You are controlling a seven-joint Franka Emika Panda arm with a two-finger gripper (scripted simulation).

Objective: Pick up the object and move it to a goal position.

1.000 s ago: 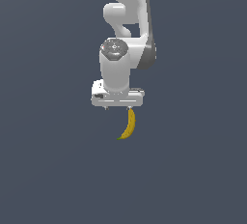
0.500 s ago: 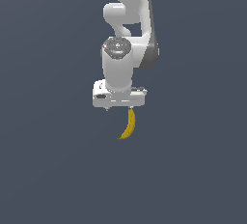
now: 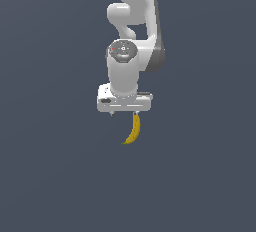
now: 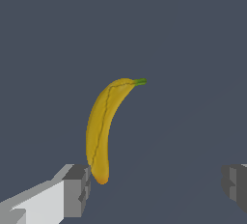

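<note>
- A white, jointed robot arm (image 3: 131, 31) reaches down from twelve o'clock in the exterior view, over a plain, dark blue-grey surface (image 3: 50, 176).
- Its claw (image 4: 157, 182) points straight down at that surface, which suits a grasp from above.
- A small, curved yellow banana with a green stem tip (image 3: 132, 129) lies flat on the surface. In the exterior view it extends from under the wrist toward six o'clock, with the stem end farthest from the arm.
- No goal marker shows in either view, so the drop-off spot cannot be placed.
- In the wrist view the claw is spread wide. One grey fingertip (image 4: 77, 190) sits at about seven o'clock and the other at about four o'clock, well apart.
- The banana's blunt end sits just beside the seven o'clock fingertip. Whether they touch cannot be told.
- The rest of the fruit curves away toward twelve o'clock, outside the gap between the fingers.
- The claw holds nothing. The banana is not centred between the fingers, so in my judgement the pick-up is not yet made.
- A squeeze from this position would likely miss or only clip the blunt end; the claw appears to need shifting over the fruit's middle first.
</note>
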